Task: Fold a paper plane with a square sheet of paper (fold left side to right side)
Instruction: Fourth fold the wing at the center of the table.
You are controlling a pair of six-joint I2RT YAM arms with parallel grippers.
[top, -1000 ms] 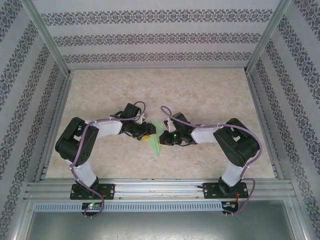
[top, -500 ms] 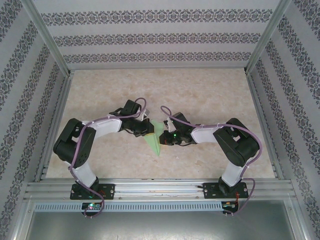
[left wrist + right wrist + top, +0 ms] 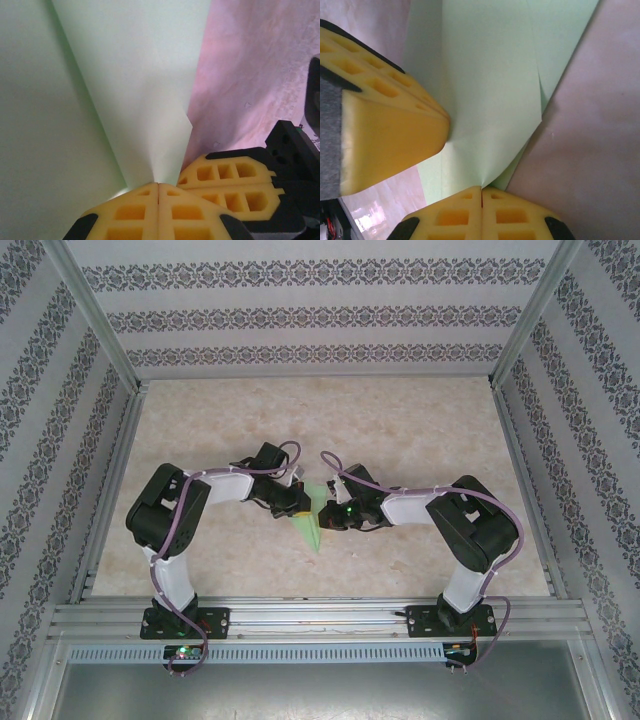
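We see a paper plane (image 3: 313, 530) on the table (image 3: 400, 430): L gripper (image 3: 158, 186) left of it, R gripper (image 3: 481, 189) right, both pinched shut on it.

Top view bright, even, sharp. Wrist cams: green paper (image 3: 140, 75) just ahead of left hand (image 3: 158, 186) soft-focus, desk (image 3: 250, 75) pink-tinted, glare patch left of right hand (image 3: 481, 189).

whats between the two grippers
The folded green paper, pinched by the left gripper and right gripper, both jaws shut; seen from the top external view.
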